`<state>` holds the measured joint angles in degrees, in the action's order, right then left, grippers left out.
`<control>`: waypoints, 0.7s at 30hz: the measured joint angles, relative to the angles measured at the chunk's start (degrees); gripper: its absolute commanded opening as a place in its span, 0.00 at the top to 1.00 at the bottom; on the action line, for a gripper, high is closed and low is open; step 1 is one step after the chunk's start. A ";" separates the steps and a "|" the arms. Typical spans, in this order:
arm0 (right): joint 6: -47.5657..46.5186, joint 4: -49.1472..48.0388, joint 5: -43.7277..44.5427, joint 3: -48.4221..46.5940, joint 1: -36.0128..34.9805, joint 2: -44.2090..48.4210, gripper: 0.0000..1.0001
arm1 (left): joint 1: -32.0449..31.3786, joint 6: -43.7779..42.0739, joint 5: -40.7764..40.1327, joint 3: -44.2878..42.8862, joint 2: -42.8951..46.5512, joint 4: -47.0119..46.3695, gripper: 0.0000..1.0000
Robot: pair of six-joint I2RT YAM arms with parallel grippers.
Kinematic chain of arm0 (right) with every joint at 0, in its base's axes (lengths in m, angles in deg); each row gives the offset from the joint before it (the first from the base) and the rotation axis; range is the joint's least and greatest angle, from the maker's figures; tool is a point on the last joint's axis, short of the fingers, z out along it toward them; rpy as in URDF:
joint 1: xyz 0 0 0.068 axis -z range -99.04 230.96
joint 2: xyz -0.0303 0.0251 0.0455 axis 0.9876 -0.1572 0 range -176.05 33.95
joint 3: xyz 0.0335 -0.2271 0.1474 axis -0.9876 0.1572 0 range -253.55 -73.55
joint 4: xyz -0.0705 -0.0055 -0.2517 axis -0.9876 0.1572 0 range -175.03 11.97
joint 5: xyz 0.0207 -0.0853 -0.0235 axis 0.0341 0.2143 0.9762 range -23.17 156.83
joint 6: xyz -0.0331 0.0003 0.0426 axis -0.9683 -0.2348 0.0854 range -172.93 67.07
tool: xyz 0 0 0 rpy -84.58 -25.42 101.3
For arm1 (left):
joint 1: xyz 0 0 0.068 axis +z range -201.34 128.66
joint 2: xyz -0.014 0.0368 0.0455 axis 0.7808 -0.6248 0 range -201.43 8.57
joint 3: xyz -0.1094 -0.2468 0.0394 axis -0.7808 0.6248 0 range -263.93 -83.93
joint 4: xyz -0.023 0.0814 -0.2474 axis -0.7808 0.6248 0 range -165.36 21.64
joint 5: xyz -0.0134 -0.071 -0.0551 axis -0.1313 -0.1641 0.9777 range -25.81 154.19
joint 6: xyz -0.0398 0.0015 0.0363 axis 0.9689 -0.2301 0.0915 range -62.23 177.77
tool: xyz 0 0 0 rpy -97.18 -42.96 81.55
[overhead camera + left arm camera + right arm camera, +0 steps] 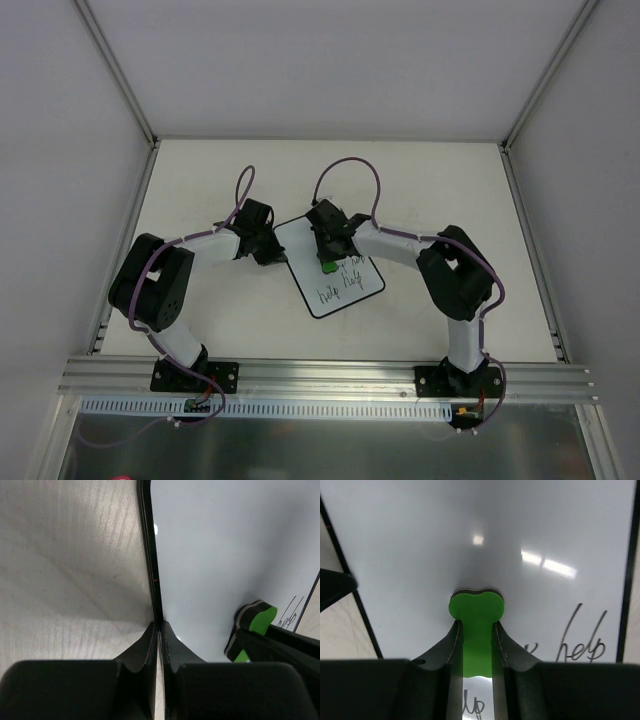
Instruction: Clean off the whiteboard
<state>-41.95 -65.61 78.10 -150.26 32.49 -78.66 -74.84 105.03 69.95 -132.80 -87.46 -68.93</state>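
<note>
Whiteboard (pixel 345 292) lies flat at the middle of the worktop (pixel 430 190), turned at an angle, between the two arms; its far part shows bare white, with no marks that I can make out; its near part carries handwritten writing (pixel 582 647), the word "help" several times over, so the job looks partly done at most, and whether the bare part was wiped or never written on I cannot tell.

The right pincer (pixel 476 627) is clenched on the green eraser (pixel 476 607), which stands on the board near its middle, its pad down against the white surface, at the far edge of the writing; in the overhead view the eraser (pixel 328 267) sits at the left end of the topmost line of words.

The left pincer (pixel 159 626) is clenched on nothing, its tips together right at the black border (pixel 150 555) on the board's left side; it appears to pin the board in place, though I cannot tell how hard it presses.

What is left, as I judge it: sweeping the eraser nearward across every line of writing.
</note>
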 measured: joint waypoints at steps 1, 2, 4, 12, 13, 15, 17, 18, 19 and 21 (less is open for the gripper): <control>0.20 -0.44 0.00 0.76 0.72 0.48 1.00 | 0.00 0.00 0.02 0.00 0.00 0.00 1.00; 0.37 -0.76 0.02 1.51 1.49 0.98 1.00 | 0.00 -0.02 0.02 0.00 0.00 0.00 1.00; 0.79 -1.25 0.00 3.13 3.39 2.10 1.00 | 0.31 -0.04 0.07 0.02 0.00 0.00 1.00; 1.90 -1.70 0.02 5.97 7.30 4.26 1.00 | 0.37 -0.07 0.33 0.13 0.04 -0.13 1.00; 1.92 -1.79 0.07 6.03 7.23 4.28 1.00 | 0.37 -0.09 0.33 0.13 0.04 -0.13 1.00; 1.95 -1.86 0.09 6.03 6.86 4.31 1.00 | 0.39 -0.09 0.35 0.13 0.04 -0.13 1.00; 1.90 -1.88 1.03 6.01 6.12 4.31 1.00 | 0.39 -0.11 0.37 0.13 0.04 -0.13 1.00; 1.90 -1.79 1.60 5.95 5.46 4.28 1.00 | 0.39 -0.13 0.37 0.13 0.04 -0.09 1.00; 1.95 -1.57 1.81 5.79 4.83 4.22 1.00 | 0.50 -0.15 0.42 0.13 0.04 -0.07 1.00; 2.12 -0.87 1.97 5.05 2.56 3.78 1.00 | 0.74 -0.17 0.85 0.11 0.04 0.04 1.00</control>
<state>-39.83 -66.48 80.06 -145.21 35.05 -74.88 -74.10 104.86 70.80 -132.69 -87.41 -68.88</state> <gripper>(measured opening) 0.228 0.017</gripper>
